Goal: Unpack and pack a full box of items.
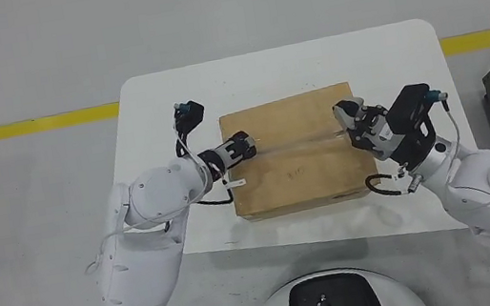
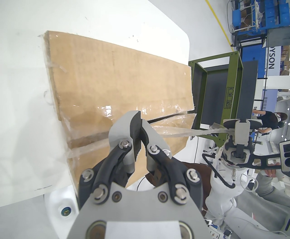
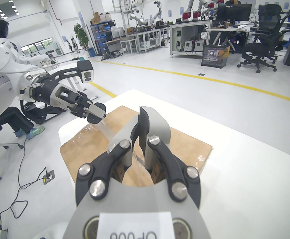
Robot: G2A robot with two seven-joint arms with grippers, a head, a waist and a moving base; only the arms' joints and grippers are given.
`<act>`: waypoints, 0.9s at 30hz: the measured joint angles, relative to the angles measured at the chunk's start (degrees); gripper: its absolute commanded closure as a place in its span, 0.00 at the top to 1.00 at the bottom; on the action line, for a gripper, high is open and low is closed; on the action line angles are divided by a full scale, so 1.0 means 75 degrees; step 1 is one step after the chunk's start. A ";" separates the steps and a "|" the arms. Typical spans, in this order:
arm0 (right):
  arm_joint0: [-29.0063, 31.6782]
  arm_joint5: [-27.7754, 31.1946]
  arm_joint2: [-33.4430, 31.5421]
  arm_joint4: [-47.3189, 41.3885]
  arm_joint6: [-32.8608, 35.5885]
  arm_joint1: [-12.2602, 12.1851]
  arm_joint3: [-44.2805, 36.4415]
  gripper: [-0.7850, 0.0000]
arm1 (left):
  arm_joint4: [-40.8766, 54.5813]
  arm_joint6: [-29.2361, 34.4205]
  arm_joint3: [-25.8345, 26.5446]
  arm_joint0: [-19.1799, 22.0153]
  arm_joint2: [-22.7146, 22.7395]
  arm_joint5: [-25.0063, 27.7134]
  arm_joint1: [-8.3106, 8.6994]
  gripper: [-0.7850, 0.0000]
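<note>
Centrally placed box (image 1: 299, 159): is sitting on the white table (image 1: 308, 66) with its flaps down. Its top seam (image 1: 296, 142) is running from one gripper to the other.
Left arm: is bending sharply at the elbow, and the forearm is lying level across the table edge toward the box.
Left gripper (image 1: 246, 145): is hanging just over its end of the seam with the fingers pressed together. Whether they are gripping tape cannot be told.
Right arm: is angling in from the opposite side, with the wrist raised above the box edge.
Right gripper (image 1: 353, 121): is pinching the clear tape strip (image 2: 199, 132) between closed fingers.
Clear tape strip: is stretching taut, lifted off the cardboard, from near the left gripper across to the right gripper.
Flaps: are parting slightly at the right gripper's end, and a dark gap (image 2: 167, 116) is showing.
</note>
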State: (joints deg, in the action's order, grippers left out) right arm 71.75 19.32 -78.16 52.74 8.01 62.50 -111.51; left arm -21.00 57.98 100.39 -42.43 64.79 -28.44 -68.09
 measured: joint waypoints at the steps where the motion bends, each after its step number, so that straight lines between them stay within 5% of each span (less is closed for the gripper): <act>1: 0.0001 0.0002 0.0009 0.0007 -0.0001 0.0003 -0.0001 0.00 | 0.0018 -0.0008 -0.0040 0.0010 -0.0029 0.0004 -0.0004 0.00; 8: -0.0053 0.0028 0.0090 0.0081 0.0054 0.0031 0.0015 0.02 | 0.0120 0.0066 -0.0189 0.0185 -0.0326 0.0080 -0.0044 0.00; 10: -0.0060 0.0017 0.0088 0.0078 0.0096 0.0036 0.0024 0.38 | 0.0131 0.0093 -0.0234 0.0218 -0.0390 0.0092 -0.0051 0.00; 27: 0.0459 -0.0915 -0.1022 -0.1381 0.0881 0.0026 -0.0361 0.49 | 0.0282 0.0112 -0.0570 0.0516 -0.0713 0.0231 -0.0109 0.04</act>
State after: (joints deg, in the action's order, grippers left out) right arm 75.19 12.46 -85.82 42.38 14.62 62.69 -114.21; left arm -18.89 58.82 96.11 -38.55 59.44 -26.71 -68.91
